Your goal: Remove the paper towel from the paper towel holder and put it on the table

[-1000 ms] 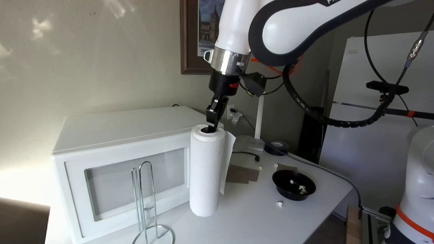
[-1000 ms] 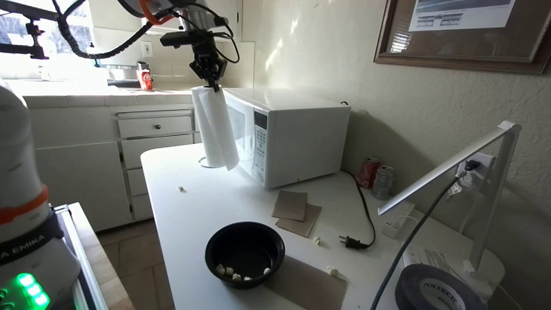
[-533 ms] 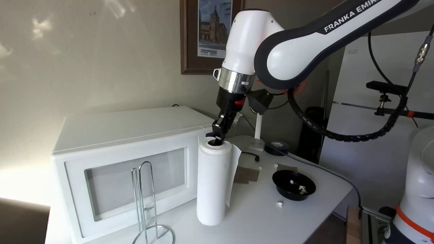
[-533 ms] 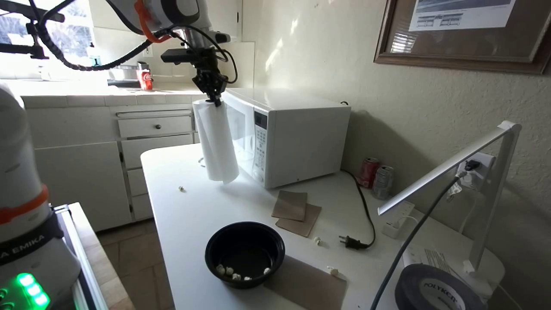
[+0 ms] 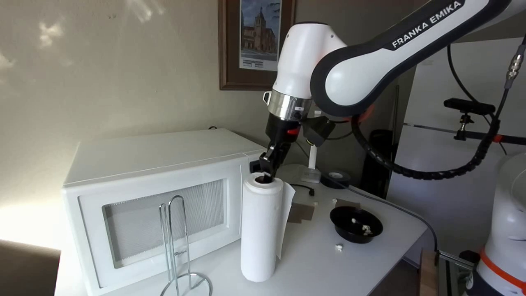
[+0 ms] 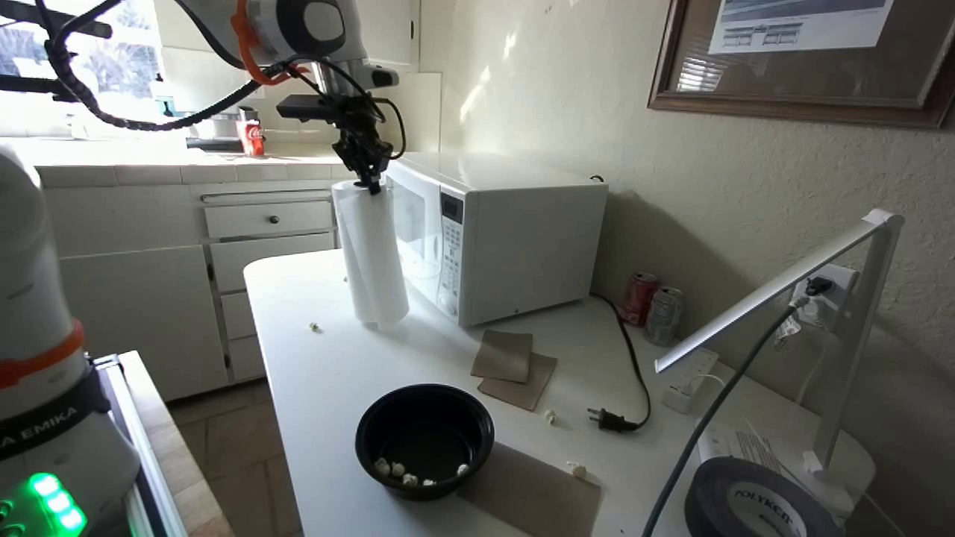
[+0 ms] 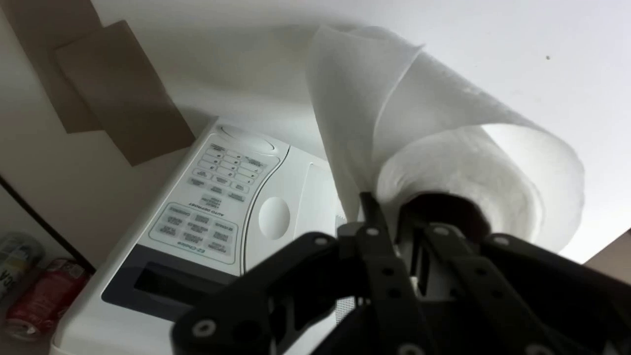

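The paper towel (image 5: 261, 234) is a tall white roll, close to upright, off the holder and in front of the microwave's right end. It also shows in an exterior view (image 6: 373, 253) and in the wrist view (image 7: 458, 153). My gripper (image 5: 266, 177) is shut on the roll's wall at the top. In the wrist view (image 7: 392, 212) one finger is in the core hole and one is outside. The roll's lower end is at or just above the white table (image 5: 304, 263); I cannot tell whether it touches. The empty wire paper towel holder (image 5: 186, 235) stands left of the roll.
The white microwave (image 6: 530, 253) stands close behind the roll. A black bowl (image 6: 365, 462) with popcorn, brown cards (image 6: 501, 356), a power cord (image 6: 634, 365), a lamp (image 6: 858, 343) and a tape roll (image 6: 735, 500) are on the table. Two cans (image 6: 639, 298) stand by the wall.
My gripper has moved down and away from the holder, carrying the roll lower, towards the table. The roll hangs straighter now. The grip looks unchanged.
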You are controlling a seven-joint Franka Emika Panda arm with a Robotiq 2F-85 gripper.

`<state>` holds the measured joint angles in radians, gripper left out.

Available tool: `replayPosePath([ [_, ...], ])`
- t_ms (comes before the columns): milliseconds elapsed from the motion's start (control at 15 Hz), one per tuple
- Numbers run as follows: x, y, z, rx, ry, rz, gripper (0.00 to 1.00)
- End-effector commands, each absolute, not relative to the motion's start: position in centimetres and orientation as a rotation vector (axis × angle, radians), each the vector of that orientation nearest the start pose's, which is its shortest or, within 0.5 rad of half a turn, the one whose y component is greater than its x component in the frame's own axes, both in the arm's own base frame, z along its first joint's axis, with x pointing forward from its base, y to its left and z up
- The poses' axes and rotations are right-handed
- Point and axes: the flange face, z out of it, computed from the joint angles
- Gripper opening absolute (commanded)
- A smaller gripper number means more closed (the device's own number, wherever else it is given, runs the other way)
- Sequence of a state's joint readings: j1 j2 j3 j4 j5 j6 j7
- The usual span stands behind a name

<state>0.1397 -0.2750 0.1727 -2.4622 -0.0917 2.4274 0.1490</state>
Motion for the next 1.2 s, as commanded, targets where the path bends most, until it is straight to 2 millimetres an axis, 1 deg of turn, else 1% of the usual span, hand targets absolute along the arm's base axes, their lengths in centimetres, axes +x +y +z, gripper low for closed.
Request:
replayPosePath([
  [0,43.6,14.1,41.6,-3.146,-0.313,-0.408,0.43],
  [267,43.5,14.1,43.3,-3.141,-0.287,-0.433,0.73],
  [400,43.3,14.2,44.7,-3.145,-0.272,-0.462,0.88],
  [467,43.2,14.3,45.5,-3.144,-0.263,-0.478,0.95],
  [533,43.2,14.4,46.3,-3.137,-0.264,-0.499,1.0],
  [733,42.8,14.8,48.5,-3.134,-0.254,-0.531,1.0],
  [867,42.7,15.2,49.8,-3.115,-0.281,-0.558,1.0],
  [933,43.3,14.7,49.0,-3.123,-0.287,-0.569,1.0],
  [1000,43.2,14.9,49.5,-3.118,-0.289,-0.582,1.0],
  [1133,43.1,15.0,49.9,-3.114,-0.29,-0.592,1.0],
])
